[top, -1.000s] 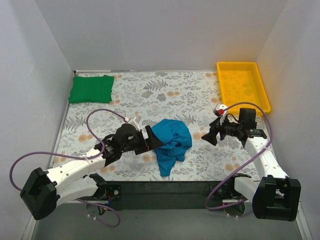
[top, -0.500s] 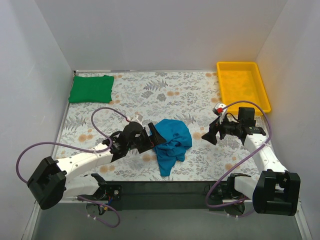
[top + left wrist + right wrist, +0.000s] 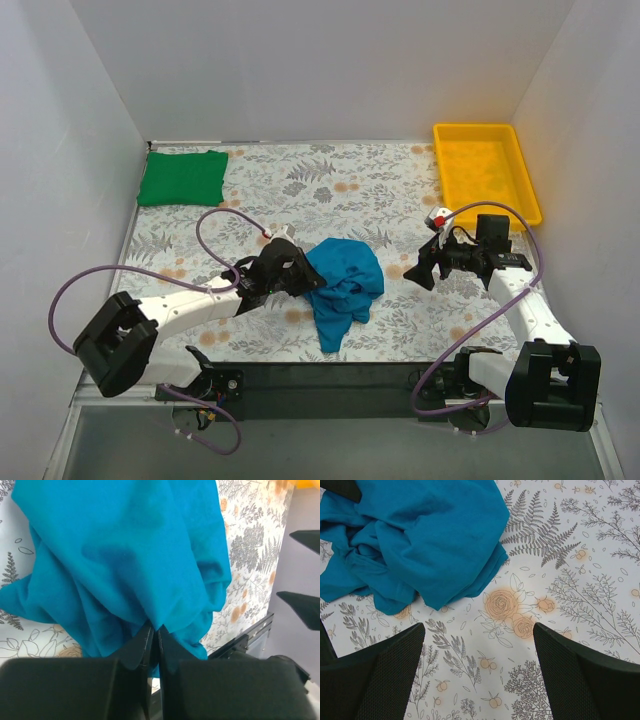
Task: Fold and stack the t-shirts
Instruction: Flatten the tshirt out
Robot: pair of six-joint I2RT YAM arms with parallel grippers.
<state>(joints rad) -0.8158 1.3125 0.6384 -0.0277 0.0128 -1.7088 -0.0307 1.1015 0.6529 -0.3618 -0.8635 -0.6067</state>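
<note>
A crumpled teal-blue t-shirt (image 3: 345, 283) lies near the table's front middle. My left gripper (image 3: 308, 279) is shut on a fold at its left edge; in the left wrist view the fingers (image 3: 141, 642) pinch the blue cloth (image 3: 125, 560) between them. My right gripper (image 3: 424, 270) hovers open to the right of the shirt, apart from it; the right wrist view shows the shirt (image 3: 415, 535) at upper left and only patterned tabletop between the fingers (image 3: 385, 665). A folded green t-shirt (image 3: 182, 177) rests at the back left corner.
A yellow plastic tray (image 3: 512, 170) stands at the back right. The table (image 3: 300, 190) has a floral cover and white walls on three sides. Purple cables loop from both arms.
My left arm reached right to the blue t-shirt's left edge and its jaws closed on the cloth. My right gripper barely moved and stayed open.
</note>
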